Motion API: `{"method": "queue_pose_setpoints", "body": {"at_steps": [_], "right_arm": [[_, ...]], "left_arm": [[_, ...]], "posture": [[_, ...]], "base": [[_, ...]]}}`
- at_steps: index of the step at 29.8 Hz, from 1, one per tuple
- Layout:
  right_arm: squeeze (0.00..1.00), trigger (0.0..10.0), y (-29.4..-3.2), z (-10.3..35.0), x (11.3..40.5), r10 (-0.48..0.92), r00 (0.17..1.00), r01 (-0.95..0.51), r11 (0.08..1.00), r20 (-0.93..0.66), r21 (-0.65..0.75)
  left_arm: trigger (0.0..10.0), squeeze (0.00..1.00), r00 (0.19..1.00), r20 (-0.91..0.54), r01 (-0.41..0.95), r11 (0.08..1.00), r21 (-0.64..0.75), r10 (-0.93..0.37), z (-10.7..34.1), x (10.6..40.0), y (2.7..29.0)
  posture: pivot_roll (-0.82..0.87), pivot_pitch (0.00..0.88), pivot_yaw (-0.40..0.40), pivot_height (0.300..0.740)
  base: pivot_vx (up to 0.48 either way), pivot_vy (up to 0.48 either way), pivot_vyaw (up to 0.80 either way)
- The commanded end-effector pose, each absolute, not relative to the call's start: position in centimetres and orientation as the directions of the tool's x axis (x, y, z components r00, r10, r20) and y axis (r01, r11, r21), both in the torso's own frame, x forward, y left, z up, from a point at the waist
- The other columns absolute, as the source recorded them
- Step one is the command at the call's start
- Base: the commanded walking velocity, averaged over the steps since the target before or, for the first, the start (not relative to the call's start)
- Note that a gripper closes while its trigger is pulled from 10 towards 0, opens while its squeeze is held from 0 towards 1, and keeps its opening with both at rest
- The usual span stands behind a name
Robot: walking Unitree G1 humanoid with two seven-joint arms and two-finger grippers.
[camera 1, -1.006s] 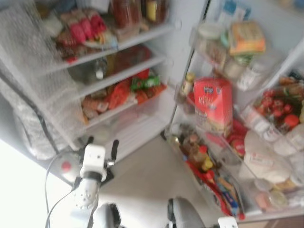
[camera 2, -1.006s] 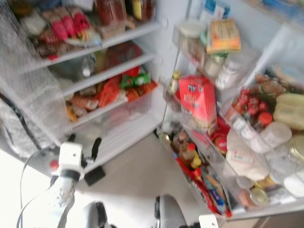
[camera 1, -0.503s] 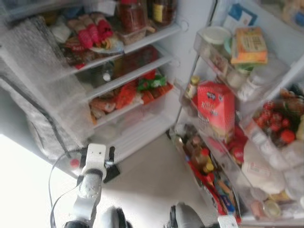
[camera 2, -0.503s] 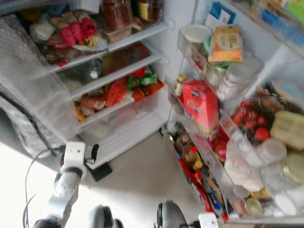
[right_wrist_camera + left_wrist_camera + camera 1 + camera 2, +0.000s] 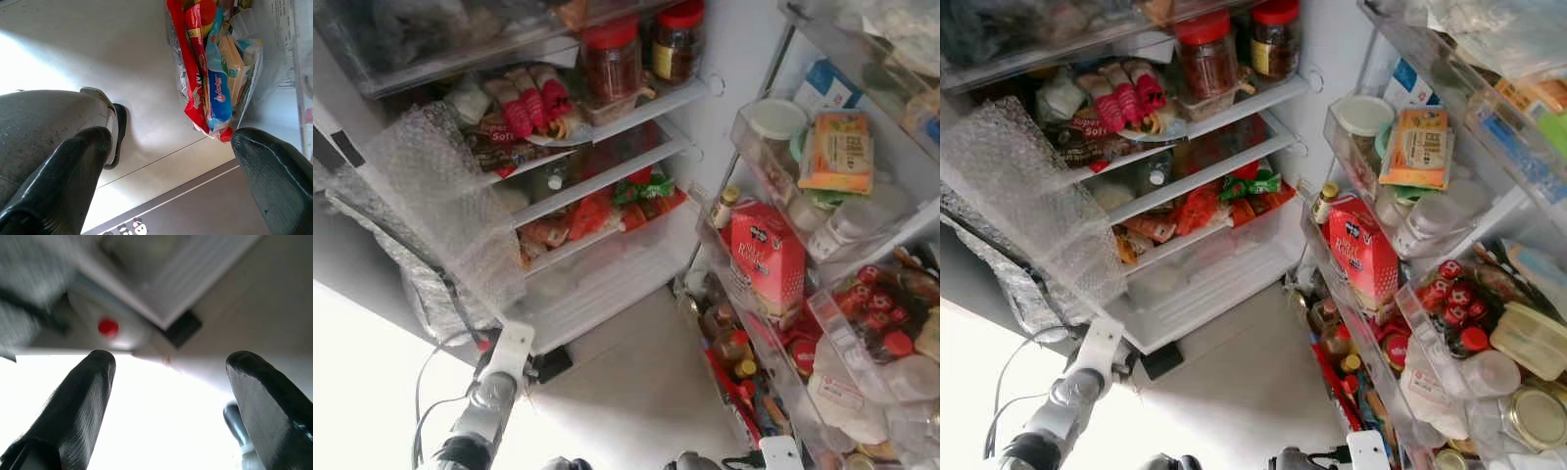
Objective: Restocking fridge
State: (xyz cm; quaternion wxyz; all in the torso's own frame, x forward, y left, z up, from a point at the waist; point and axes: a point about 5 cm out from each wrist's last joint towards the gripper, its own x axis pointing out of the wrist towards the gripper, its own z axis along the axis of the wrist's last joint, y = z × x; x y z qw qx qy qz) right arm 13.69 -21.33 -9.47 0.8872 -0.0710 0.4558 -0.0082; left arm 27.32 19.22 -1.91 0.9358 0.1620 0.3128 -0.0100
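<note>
Two grippers hang low in front of the open fridge (image 5: 636, 245), and we hold nothing in either. Our left gripper (image 5: 168, 396) sits at the end of the silver left arm (image 5: 489, 392), near the fridge's bottom left corner; its two black fingers (image 5: 73, 406) stand wide apart over bright floor, with a red cap beside the fridge beyond them.

Above that arm, a sheet of bubble wrap (image 5: 440, 206) droops over the fridge's left side. The upper shelf (image 5: 646, 106) carries red sausage-like packs (image 5: 533, 98) and two red-lidded jars (image 5: 612, 59), one with reddish contents, the other (image 5: 677, 44) darker. Below, a second shelf (image 5: 607, 176) holds a bottle with a pale cap; under it a clear drawer (image 5: 597, 225) is packed with orange, red and green packets (image 5: 641, 188). The lowest compartment looks pale and mostly bare.

On the open door, the upper bin (image 5: 783, 166) holds a white-lidded tub (image 5: 776, 117), an orange carton (image 5: 837, 152) and a pale jar. The next bin down carries a red box (image 5: 769, 259) beside a yellow-capped bottle (image 5: 723, 208). Further right, a bin holds small red-capped bottles (image 5: 876, 313). The bottom rack is crammed with bottles and packets.

Our right gripper (image 5: 171, 166) also has its fingers spread, pointing at the floor beside red and blue packets (image 5: 208, 73) in the door's bottom rack.
</note>
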Motion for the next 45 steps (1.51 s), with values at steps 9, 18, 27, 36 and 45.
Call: {"method": "queue_pose_setpoints", "body": {"at_steps": [9,18,27,36,45], "right_arm": [[0.00,10.0,-21.2,-10.0,12.4,-0.066,0.543,-0.042,0.994,-0.837,-0.106],[0.00,10.0,-21.2,-10.0,12.3,-0.056,0.534,-0.050,0.994,-0.843,-0.097],[0.00,10.0,-21.1,-10.1,12.2,-0.049,0.532,-0.053,0.994,-0.846,-0.091],[0.00,10.0,-20.9,-10.2,12.0,-0.033,0.523,-0.054,0.996,-0.852,-0.072],[0.00,10.0,-20.9,-10.2,12.0,-0.031,0.525,-0.053,0.996,-0.851,-0.069]], "left_arm": [[10.0,0.00,0.651,-0.734,-0.029,0.972,0.233,0.195,-5.4,22.9,21.2],[10.0,0.00,0.598,-0.779,-0.024,0.976,0.217,0.188,-6.9,20.7,21.2],[10.0,0.00,0.585,-0.787,-0.031,0.975,0.221,0.197,-7.2,19.9,21.4],[10.0,0.00,0.566,-0.799,-0.019,0.972,0.234,0.204,-7.6,19.1,21.9],[10.0,0.00,0.560,-0.803,-0.010,0.971,0.241,0.205,-7.6,18.8,22.4]], "posture": [[-0.20,0.163,-0.008,0.740],[-0.21,0.154,-0.009,0.740],[-0.21,0.140,-0.008,0.740],[-0.22,0.122,-0.001,0.740],[-0.22,0.125,0.002,0.740]], "base": [[0.000,0.000,0.00],[0.000,0.075,0.00],[0.000,0.358,0.00],[0.000,0.368,0.00],[0.000,0.368,0.00]]}}
